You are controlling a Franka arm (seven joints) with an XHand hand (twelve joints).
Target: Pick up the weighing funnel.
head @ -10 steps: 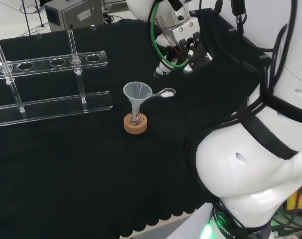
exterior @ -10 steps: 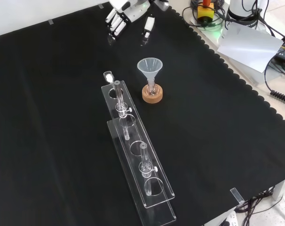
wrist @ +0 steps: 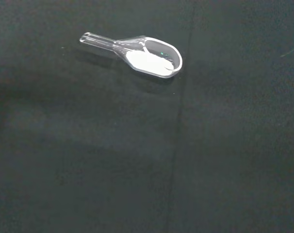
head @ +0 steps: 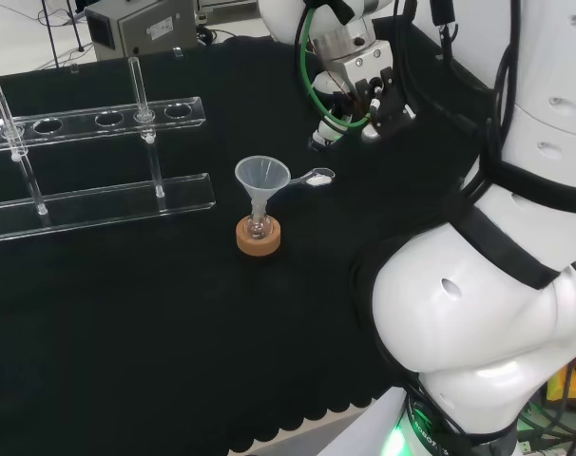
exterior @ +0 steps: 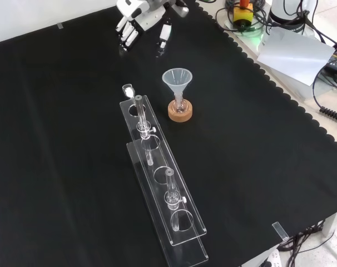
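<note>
One weighing funnel [wrist: 142, 56], white powder [wrist: 151, 62] inside, flat on black cloth [wrist: 137, 160]

Cut-off, covered and too-small parts

In the front view the hand [exterior: 136, 19] meets the top edge, so its wrist is out of frame. In the head view cables [head: 304, 66] cross in front of it and its palm is turned away. The rack [head: 107, 201] runs off the head view's left edge. The weighing funnel [exterior: 127, 89] is tiny in the front view, and its stem cannot be made out against the rack's end. The wrist view does not tell what the white stuff in it is. The flask [head: 259, 226] under the funnel [head: 261, 176] is too small to tell what it holds.
</note>
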